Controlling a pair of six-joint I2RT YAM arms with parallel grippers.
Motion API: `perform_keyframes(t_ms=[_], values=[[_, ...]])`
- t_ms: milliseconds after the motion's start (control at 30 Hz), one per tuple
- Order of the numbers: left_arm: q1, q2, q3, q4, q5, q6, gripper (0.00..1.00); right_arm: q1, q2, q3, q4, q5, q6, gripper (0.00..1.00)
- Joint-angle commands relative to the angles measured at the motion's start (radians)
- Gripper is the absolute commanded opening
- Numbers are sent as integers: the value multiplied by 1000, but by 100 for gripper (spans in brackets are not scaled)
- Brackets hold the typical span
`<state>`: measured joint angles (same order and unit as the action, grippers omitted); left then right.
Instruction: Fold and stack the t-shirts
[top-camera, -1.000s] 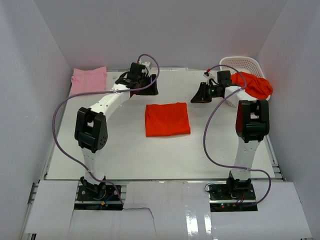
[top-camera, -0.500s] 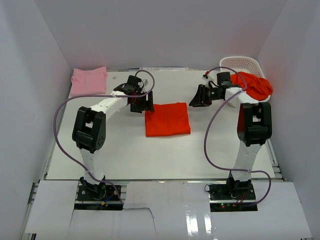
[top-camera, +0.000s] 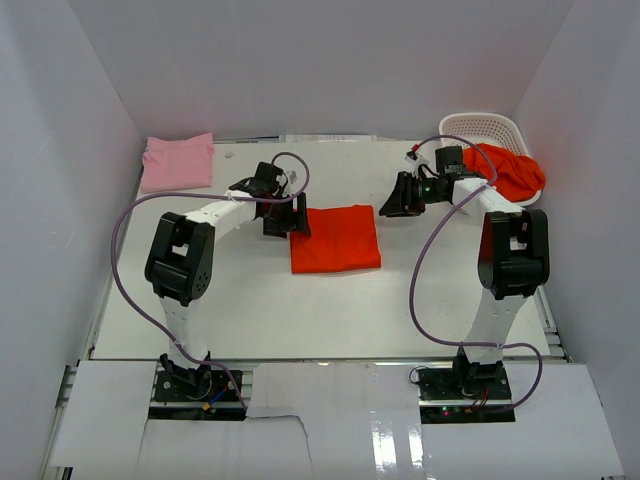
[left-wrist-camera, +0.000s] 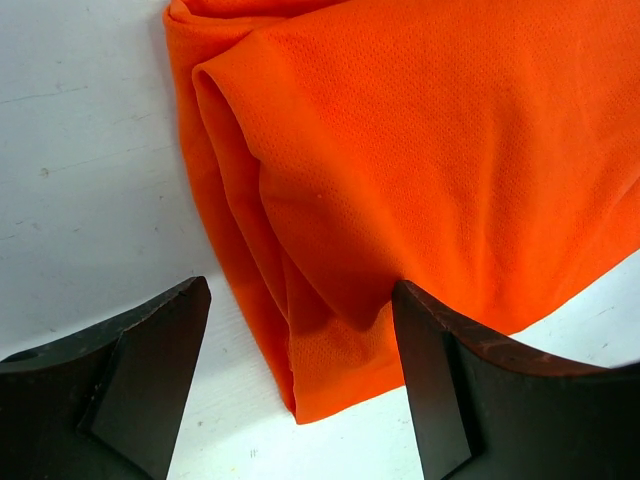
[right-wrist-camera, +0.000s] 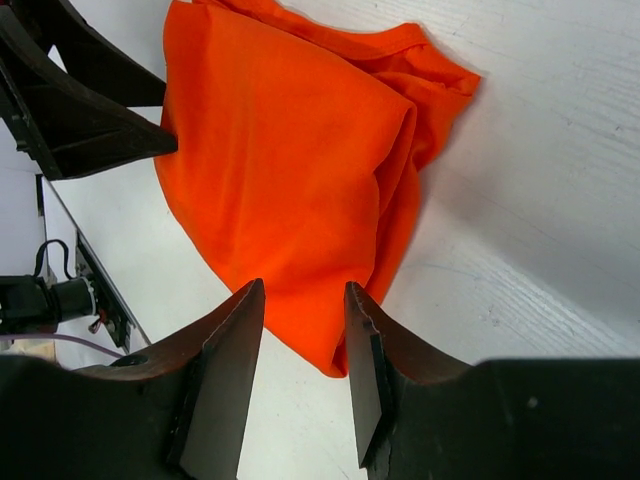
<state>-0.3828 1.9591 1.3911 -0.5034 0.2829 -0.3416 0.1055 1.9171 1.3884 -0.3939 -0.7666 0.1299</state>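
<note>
**A:** Shirts like these look thin and limp. I'd say they're light and likely to sag or slide open if pinched by one layer. The orange shirt lies folded flat on the table, well to the left of the basket.

**B:** Where would you take hold?

**A:** At the stacked edges, through every layer, with one gripper on each side. The left gripper stands wide at the edge farthest from the basket, holding nothing. The right gripper is only narrowly parted and empty, near the corner closest to the basket.

**B:** From overhead it's just a plain square.

**A:** Yes, but the left wrist view shows loose layers curling at that far edge, and the right wrist view shows a bunched corner. Only the overhead view takes in the pink shirt, folded and farther again from the basket, and the orange heap spilling over the basket's rim.
</note>
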Motion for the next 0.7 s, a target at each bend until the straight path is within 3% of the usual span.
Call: perform_keyframes(t_ms=[0, 400, 667], values=[[1, 0, -3, 43, 27, -11, 84, 2, -56, -14, 7, -26, -15, 44], [-1, 58, -32, 51, 2, -42, 83, 2, -82, -40, 13, -28, -22, 44], [1, 26, -72, 88, 19, -47, 68, 2, -81, -46, 13, -31, -24, 44]])
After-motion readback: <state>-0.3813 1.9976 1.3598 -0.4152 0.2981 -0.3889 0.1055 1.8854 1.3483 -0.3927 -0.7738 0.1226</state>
